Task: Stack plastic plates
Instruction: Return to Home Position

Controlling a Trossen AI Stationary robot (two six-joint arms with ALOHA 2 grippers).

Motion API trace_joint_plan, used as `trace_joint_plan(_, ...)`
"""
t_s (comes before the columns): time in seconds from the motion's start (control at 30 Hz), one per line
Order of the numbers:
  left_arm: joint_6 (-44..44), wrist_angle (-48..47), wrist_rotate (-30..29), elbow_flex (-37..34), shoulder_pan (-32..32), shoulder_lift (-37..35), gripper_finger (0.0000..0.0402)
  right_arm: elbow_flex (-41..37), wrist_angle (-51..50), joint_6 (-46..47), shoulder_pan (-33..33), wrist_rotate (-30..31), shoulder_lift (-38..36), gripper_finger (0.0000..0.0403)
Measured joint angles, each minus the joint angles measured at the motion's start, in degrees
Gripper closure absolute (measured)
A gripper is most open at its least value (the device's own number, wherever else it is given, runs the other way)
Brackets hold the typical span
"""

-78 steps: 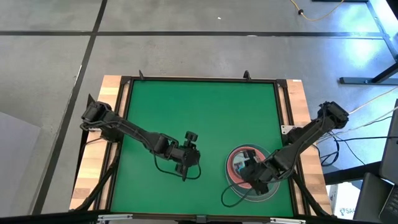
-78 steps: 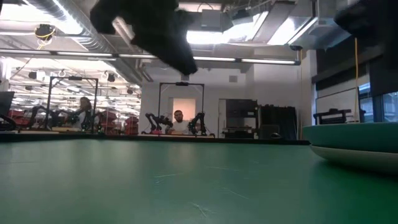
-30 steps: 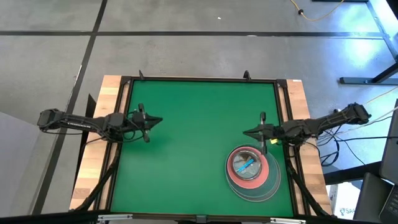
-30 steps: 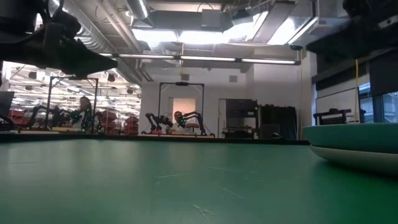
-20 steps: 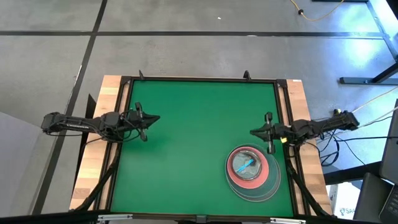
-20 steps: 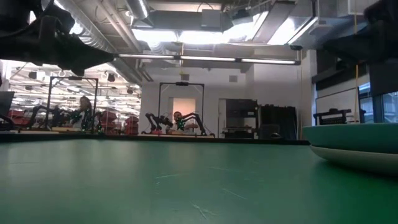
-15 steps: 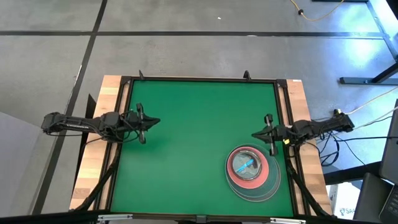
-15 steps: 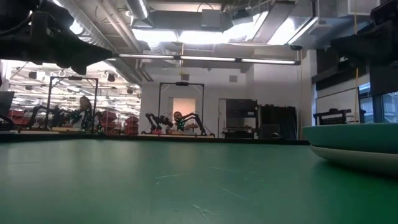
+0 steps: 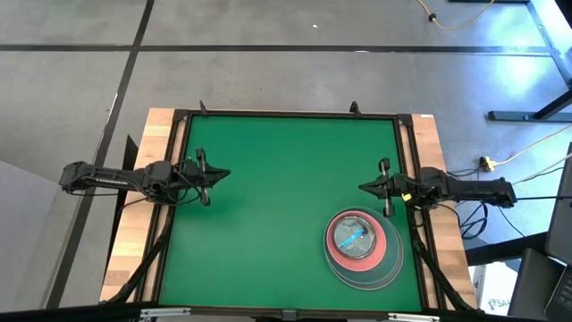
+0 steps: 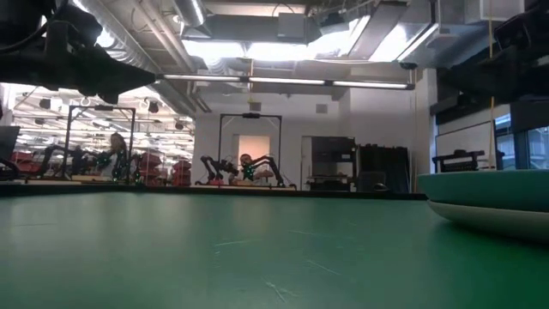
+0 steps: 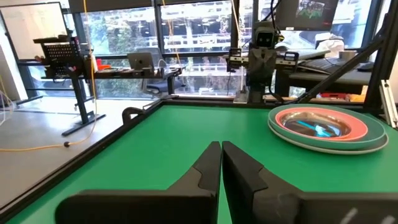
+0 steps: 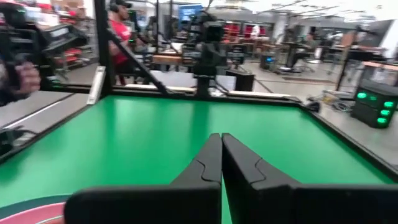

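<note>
The plastic plates (image 9: 360, 250) stand in one stack on the green mat, near the right front corner. A pink large plate (image 11: 348, 129) lies on wider pale and teal ones (image 10: 489, 199), with small translucent plates and a blue mark (image 9: 355, 236) in its hollow. My left gripper (image 9: 223, 173) hovers shut by the mat's left edge and points level toward the right. My right gripper (image 9: 362, 188) hovers shut just behind the stack by the right edge and points level toward the left. Both wrist views show the fingers (image 11: 221, 149) (image 12: 221, 140) closed with nothing between them.
The mat (image 9: 286, 179) lies inside a dark frame on a wooden table (image 9: 433, 134). Cables (image 9: 527, 179) run off the table's right side. Beyond the table stand other robot stations, and a person (image 12: 121, 34) shows in the right wrist view.
My right gripper has drawn back a little toward the table's right edge and risen slightly, with its arm folding down level. The stack of plates has kept still.
</note>
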Motion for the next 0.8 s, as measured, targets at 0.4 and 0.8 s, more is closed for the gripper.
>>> trace_joint_plan(0.4, -0.15, -0.09, -0.02, 0.0, 0.0, 0.04, 0.0392, 0.0, 0.04, 0.09, -2.25, 1.62, 0.09, 0.0398)
trace_joint_plan(0.8, -0.22, -0.11, -0.02, 0.0, 0.0, 0.04, 0.0392, -0.02, 0.01, 0.09, -2.22, 1.76, 0.09, 0.0397)
